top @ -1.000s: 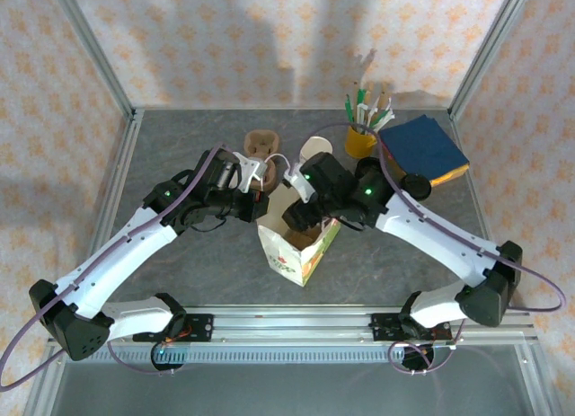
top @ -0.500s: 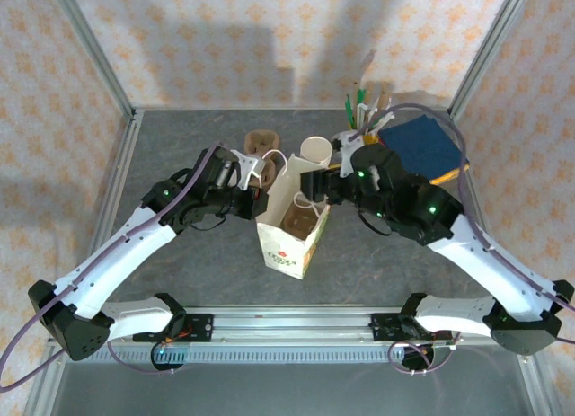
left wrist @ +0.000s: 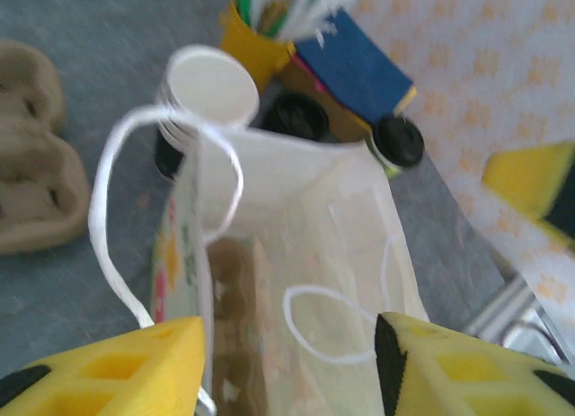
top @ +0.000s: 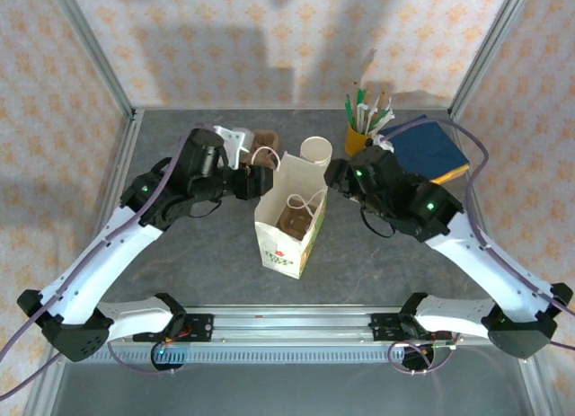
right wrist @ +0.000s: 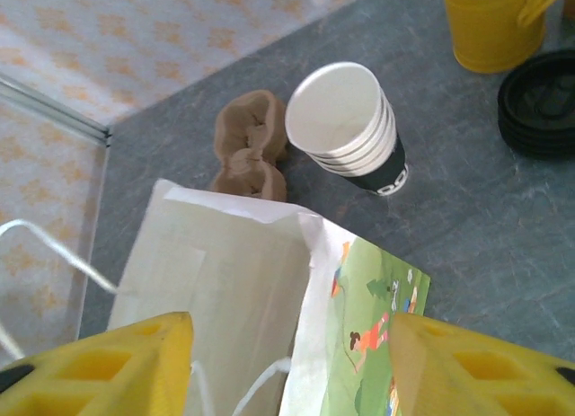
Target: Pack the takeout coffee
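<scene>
Left wrist view: takeout coffee [left wrist: 398, 143] beyond the paper bag [left wrist: 296, 209].
Pale greenish wall, round black lid; left gripper [left wrist: 289, 353] and right gripper [right wrist: 289, 353] both released.

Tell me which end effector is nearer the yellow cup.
Right. The right end effector hangs just near-left of the yellow cup; the left end effector is across the paper bag, farther left.

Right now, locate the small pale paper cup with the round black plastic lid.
Left wrist view, upper right: the lidded cup stands just past the white paper bag, beside the blue napkins.
</scene>
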